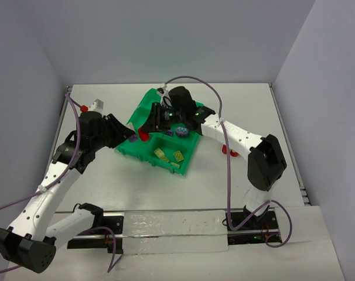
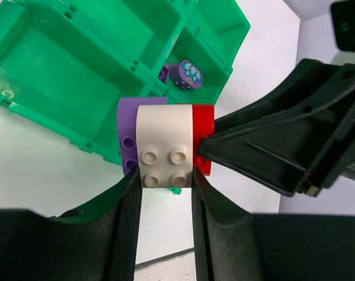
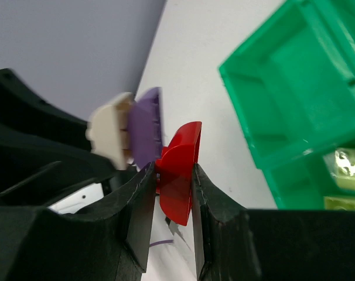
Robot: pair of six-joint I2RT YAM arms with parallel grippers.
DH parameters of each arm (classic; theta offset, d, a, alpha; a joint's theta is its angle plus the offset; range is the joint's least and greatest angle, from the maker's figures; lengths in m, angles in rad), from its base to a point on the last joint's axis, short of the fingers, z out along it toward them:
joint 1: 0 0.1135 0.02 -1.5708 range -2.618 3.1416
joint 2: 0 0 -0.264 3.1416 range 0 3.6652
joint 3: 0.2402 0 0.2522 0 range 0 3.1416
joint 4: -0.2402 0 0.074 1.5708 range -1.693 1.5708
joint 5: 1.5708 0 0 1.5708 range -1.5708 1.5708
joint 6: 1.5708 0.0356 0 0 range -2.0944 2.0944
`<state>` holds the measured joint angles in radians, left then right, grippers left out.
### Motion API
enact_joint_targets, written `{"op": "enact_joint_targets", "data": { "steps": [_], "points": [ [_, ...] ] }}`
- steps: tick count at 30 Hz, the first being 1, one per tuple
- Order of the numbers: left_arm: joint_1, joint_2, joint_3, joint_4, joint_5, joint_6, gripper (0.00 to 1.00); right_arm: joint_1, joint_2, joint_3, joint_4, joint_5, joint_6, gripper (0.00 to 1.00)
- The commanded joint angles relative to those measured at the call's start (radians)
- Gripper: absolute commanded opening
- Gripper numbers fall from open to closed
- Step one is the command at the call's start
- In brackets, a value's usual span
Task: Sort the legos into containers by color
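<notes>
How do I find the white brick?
Look beside the left side of the green tray. There the left pincer squeezes two pieces stuck together. The white brick is one of them, four studs showing, joined to a purple piece.

Tools: I count two, left tool (image 2: 164, 178), right tool (image 3: 173, 175).
Green tray (image 1: 139, 151): one.
Joined bricks (image 2: 166, 143): two.

Glossy plastic tray (image 2: 54, 76) (legos (image 2: 166, 146) prob. too)

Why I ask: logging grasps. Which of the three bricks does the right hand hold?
The red brick, pinched in the right hand; the left hand grips the white one, and the purple one is stuck to it.
</notes>
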<state>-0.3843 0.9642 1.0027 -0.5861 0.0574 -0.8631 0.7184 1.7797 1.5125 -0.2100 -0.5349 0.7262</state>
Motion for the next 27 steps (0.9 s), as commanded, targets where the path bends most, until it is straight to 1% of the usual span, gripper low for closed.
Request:
{"op": "enact_joint_targets", "data": {
  "steps": [1,8,15,18,21,27],
  "points": [
    [0.001,-0.016,0.000,0.054,-0.005,0.013,0.00,-0.030,-0.068,-0.034,0.037,0.049,0.007,0.00],
    [0.002,-0.013,0.001,0.042,-0.030,0.006,0.00,-0.046,-0.089,-0.054,0.008,0.095,-0.024,0.00],
    [0.002,-0.028,0.006,0.020,-0.090,-0.010,0.00,-0.069,-0.094,-0.045,-0.041,0.198,-0.071,0.00],
    [0.002,-0.022,0.008,0.014,-0.085,-0.011,0.00,-0.117,-0.097,-0.036,-0.072,0.230,-0.109,0.00],
    [0.002,-0.020,0.003,0.016,-0.085,-0.014,0.00,-0.204,-0.085,-0.019,-0.117,0.276,-0.150,0.00],
    [0.002,0.004,0.016,0.024,-0.077,-0.007,0.00,-0.323,-0.032,-0.012,-0.135,0.314,-0.184,0.00]
  ]
}}
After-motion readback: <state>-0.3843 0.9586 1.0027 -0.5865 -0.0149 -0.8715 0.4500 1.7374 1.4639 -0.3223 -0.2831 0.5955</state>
